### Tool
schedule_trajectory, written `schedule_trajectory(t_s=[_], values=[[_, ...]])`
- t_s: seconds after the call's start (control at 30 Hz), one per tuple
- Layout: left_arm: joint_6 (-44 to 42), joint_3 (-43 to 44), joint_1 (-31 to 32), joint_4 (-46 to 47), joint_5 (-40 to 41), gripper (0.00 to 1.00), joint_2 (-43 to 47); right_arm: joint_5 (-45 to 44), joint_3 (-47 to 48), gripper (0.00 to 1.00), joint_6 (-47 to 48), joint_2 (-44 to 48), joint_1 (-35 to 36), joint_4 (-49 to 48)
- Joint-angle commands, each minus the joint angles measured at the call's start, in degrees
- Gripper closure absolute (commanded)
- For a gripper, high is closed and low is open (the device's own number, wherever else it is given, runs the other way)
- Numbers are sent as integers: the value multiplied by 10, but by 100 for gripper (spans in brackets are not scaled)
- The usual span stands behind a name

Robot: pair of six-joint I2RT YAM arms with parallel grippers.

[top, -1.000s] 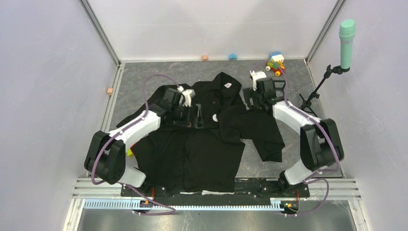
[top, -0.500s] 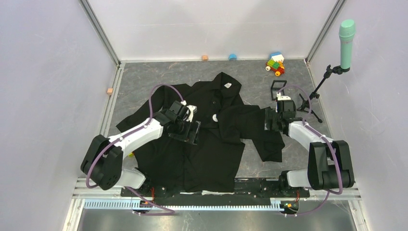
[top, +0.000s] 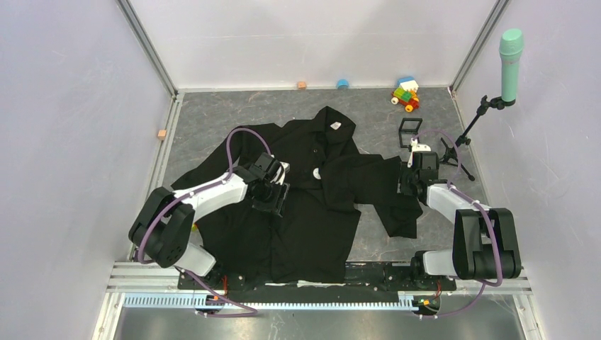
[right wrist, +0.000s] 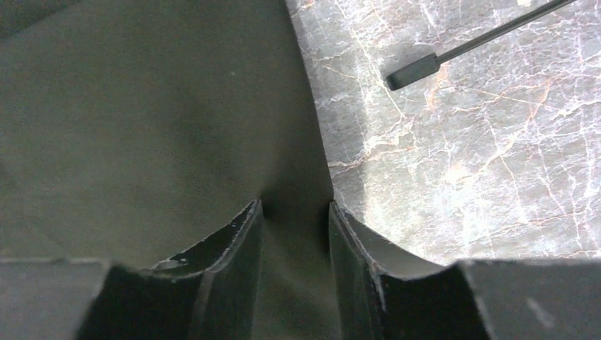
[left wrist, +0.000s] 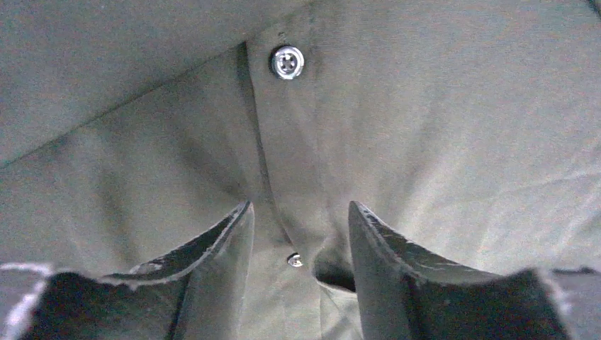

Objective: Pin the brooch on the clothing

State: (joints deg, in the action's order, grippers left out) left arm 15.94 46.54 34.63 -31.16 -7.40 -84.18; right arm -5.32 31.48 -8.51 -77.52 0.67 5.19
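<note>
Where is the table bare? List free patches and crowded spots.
Free: far left, between shirt and orange block; the far strip between collar and back wall; near right, between hem and right arm's base. Crowded: far-right corner, with toy, black frame box and mic stand.

Shirt [top: 312, 227] lies spread over the middle of the table [top: 212, 120], collar to the back, one sleeve trailing off right. Brooch [top: 316, 173] sits on it below the collar. Left gripper [top: 276, 200] is down on the shirt front, left of the brooch, straddling the button strip. Right gripper [top: 405, 185] straddles the right sleeve's edge. Box [top: 400, 134] stands just behind that sleeve, mic stand [top: 489, 105] to its right, toy [top: 405, 93] further back. Two blocks [top: 302, 85] sit along the back wall, and another one [top: 162, 134] is at the left edge.
</note>
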Motion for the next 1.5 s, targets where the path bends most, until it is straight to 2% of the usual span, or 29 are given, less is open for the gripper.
schedule_trajectory(t_s=[0.0,0.1,0.17,0.23,0.33,0.47,0.7,0.9,0.93,1.0,1.13,1.23,1.3,1.4,1.47], values=[[23,14,3,16,34,53,-33,-9,-24,63,-2,-4,-20,-2],[32,28,3,-11,60,79,-65,-31,-28,83,-5,9,-31,1],[36,26,3,-22,69,89,-72,-54,-29,97,-8,20,-39,9],[40,22,3,-30,68,94,-71,-89,-28,100,-13,30,-47,21],[45,17,3,-55,58,98,-60,-144,-26,100,-13,45,-54,34],[56,0,3,-80,49,98,-34,-198,-18,100,-4,55,-58,44],[83,-7,3,-105,30,98,1,-231,6,100,8,43,-65,51],[86,13,3,-123,5,98,-9,-242,29,100,8,25,-67,65],[83,18,3,-126,-5,98,-10,-239,33,97,8,25,-67,68],[72,28,5,-127,-36,98,-10,-224,45,81,11,30,-67,77],[39,55,6,-139,-120,98,-4,-159,53,43,35,68,-66,70],[28,77,6,-161,-150,90,14,-96,41,26,47,116,-63,42],[31,93,6,-165,-152,77,32,-65,35,19,47,143,-57,24],[38,134,4,-165,-144,62,44,-24,34,16,37,156,-35,1],[34,168,-5,-164,-143,39,31,-11,40,16,25,149,-10,-15]])
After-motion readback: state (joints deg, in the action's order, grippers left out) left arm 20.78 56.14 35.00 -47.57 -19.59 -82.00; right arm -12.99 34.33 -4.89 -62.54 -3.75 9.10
